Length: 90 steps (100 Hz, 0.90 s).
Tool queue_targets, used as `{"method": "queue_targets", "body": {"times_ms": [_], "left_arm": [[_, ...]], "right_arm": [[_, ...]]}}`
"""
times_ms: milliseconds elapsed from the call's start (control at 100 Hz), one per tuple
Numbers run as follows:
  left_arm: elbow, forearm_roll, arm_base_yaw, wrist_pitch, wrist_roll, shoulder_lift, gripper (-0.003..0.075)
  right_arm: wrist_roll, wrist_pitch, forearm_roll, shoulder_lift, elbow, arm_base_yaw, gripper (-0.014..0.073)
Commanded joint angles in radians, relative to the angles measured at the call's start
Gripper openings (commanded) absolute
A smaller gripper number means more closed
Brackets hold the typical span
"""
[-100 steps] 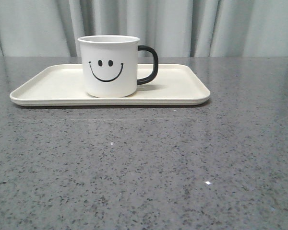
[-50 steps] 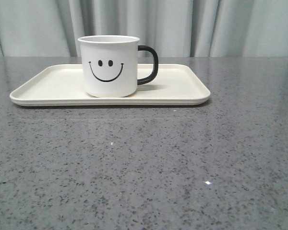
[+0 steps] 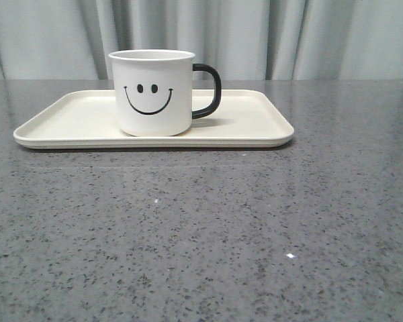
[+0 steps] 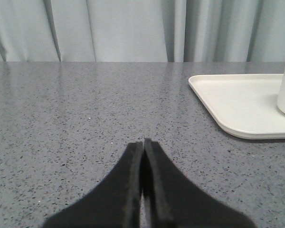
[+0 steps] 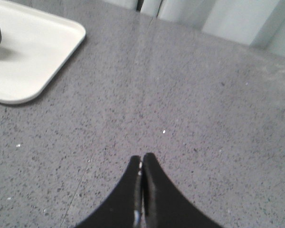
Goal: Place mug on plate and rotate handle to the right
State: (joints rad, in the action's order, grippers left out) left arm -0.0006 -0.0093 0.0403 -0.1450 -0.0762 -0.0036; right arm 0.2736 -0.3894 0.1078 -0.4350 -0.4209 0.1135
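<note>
On the plate (image 3: 255, 121), at about its centre, the mug (image 3: 153, 92) stands upright with its handle (image 3: 209, 90) already pointing right, so the task looks finished. Both grippers sit low over the table (image 3: 201, 228), well apart from the mug: left gripper (image 4: 143, 145) and right gripper (image 5: 141, 159) each pinched closed on nothing. The handle side faces the right arm.

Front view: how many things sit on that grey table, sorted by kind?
Mug: 1, white, standing on the plate, its black handle pointing right
Plate: 1, cream
Total: 2
</note>
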Motion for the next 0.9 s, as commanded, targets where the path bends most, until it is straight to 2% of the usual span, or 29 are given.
{"method": "queue_targets", "body": {"times_ms": [0,220,530,720,890], "left_arm": [[0.011,-0.009,-0.003,0.086,0.002,-0.03,-0.002],[0.011,-0.009,-0.003,0.086,0.002,-0.03,-0.002],[0.011,-0.009,-0.003,0.086,0.002,-0.03,-0.002],[0.011,-0.009,-0.003,0.086,0.002,-0.03,-0.002],[0.011,-0.009,-0.003,0.086,0.002,-0.03,-0.002]], "right_arm": [[-0.004,0.134,-0.014,0.041,0.022,-0.009,-0.0065],[-0.015,0.164,-0.022,0.189,0.171,-0.009,-0.0065],[-0.17,0.172,-0.078,0.386,0.339,-0.009,-0.0065],[-0.18,0.222,-0.078,0.467,0.404,-0.009,-0.0065],[-0.205,0.292,-0.077,0.466,0.443,-0.009,-0.0065]]}}
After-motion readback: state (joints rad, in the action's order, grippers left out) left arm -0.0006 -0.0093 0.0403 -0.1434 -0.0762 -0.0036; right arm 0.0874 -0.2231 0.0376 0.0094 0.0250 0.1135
